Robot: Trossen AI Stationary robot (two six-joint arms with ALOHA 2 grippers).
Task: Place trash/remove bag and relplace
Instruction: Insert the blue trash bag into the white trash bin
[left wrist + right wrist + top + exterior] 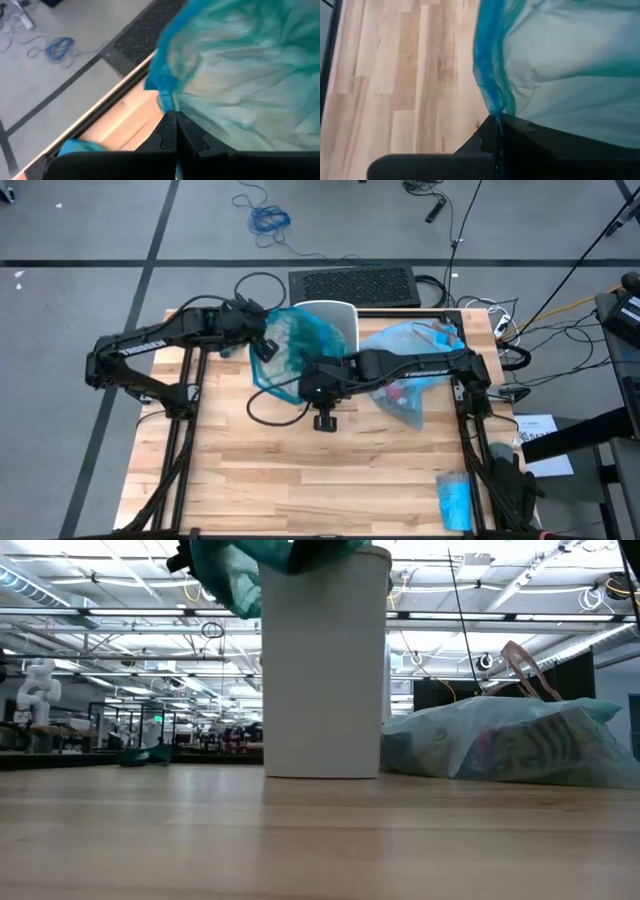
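Left tool [172,131] and right tool [496,131] are each clamped on the rim of the teal-green bag [295,340], held spread above the white bin [325,665], presumably to line it. The pale-blue bag [415,365], filled with trash, lies on the desk [300,480] beside the bin.

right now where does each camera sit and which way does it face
high view: above the table, looking straight down; both arms, white bin, full bag.
low view: at table-top height, looking level; bin, full bag, no arm clearly.
left wrist view: on the left arm; left pincer shut on the teal bag.
right wrist view: on the right arm; right pincer shut on it.
Both wrist views share the teal bag.
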